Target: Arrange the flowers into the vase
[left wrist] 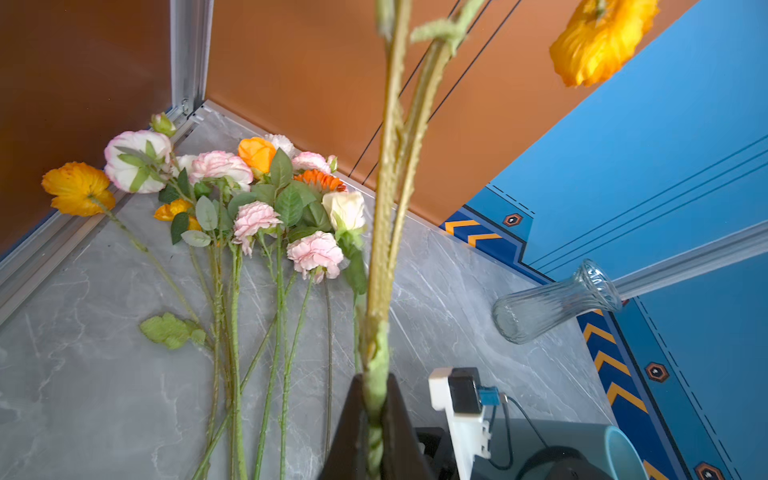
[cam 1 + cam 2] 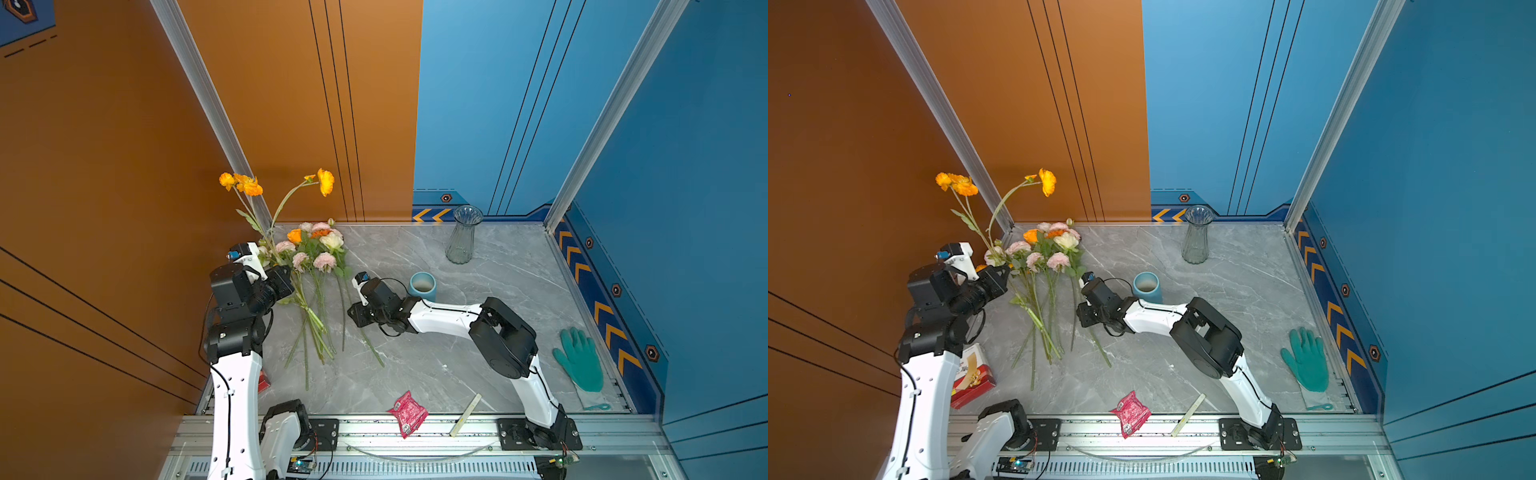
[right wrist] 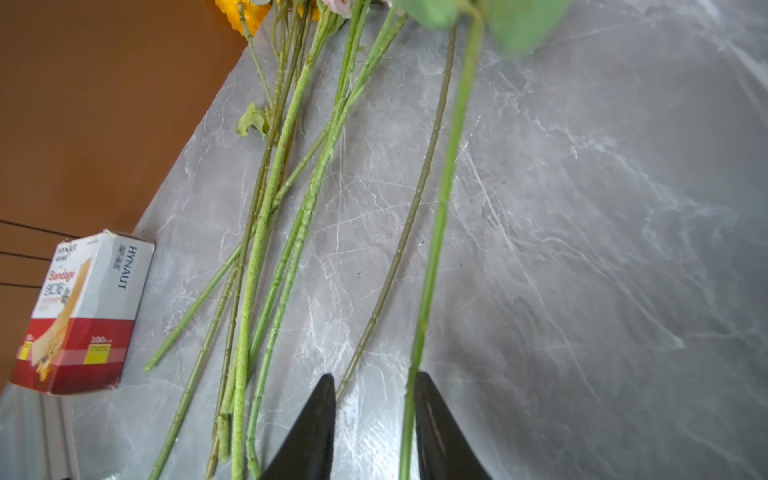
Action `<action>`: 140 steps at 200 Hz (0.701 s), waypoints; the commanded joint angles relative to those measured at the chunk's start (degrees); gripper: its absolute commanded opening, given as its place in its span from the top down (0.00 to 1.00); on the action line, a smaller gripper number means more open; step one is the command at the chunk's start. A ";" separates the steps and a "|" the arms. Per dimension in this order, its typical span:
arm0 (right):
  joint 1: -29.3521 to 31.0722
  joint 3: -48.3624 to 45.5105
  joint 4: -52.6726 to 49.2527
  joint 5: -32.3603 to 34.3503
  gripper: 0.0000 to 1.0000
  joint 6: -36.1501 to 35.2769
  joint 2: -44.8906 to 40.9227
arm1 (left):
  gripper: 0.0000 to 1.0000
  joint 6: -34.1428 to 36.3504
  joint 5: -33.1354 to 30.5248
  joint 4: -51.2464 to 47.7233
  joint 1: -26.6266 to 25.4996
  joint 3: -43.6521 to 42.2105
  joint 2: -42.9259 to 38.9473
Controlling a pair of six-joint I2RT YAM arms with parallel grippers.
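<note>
The grey marbled table point(image 2: 478, 353) carries a loose bunch of flowers point(image 2: 320, 266) lying flat at its back left, blooms toward the corner, stems fanned forward. A ribbed glass vase point(image 2: 463, 237) stands upright near the back edge, and a blue cup point(image 2: 423, 286) stands nearer the middle. A green glove point(image 2: 579, 361) lies by the right edge, a red packet point(image 2: 408, 412) and a pale stick point(image 2: 466, 414) at the front edge, and a red-and-white box point(image 2: 971, 376) at the front left.

In a top view we are seeing the left arm point(image 2: 235, 386) hiding most of the bandage box point(image 2: 263, 381). In the right wrist view we are finding the flowers point(image 3: 266, 216) cut off at the blooms.
</note>
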 commanded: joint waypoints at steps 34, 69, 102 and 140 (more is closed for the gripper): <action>2.61 -4.29 1.82 0.92 0.30 -6.76 -10.32 | 1.00 0.28 5.08 10.30 -3.90 -3.61 -5.63; 4.84 -14.37 3.58 5.09 0.18 -8.78 -22.85 | 1.00 -2.88 0.14 20.85 -11.64 -1.45 -4.95; 5.61 -22.31 0.05 10.35 0.00 -10.50 -35.46 | 1.00 -4.48 -5.87 27.32 -17.49 7.52 0.20; 5.46 -26.65 -7.66 18.48 0.00 -12.93 -48.94 | 1.00 -2.45 -9.50 31.37 -25.46 15.52 9.73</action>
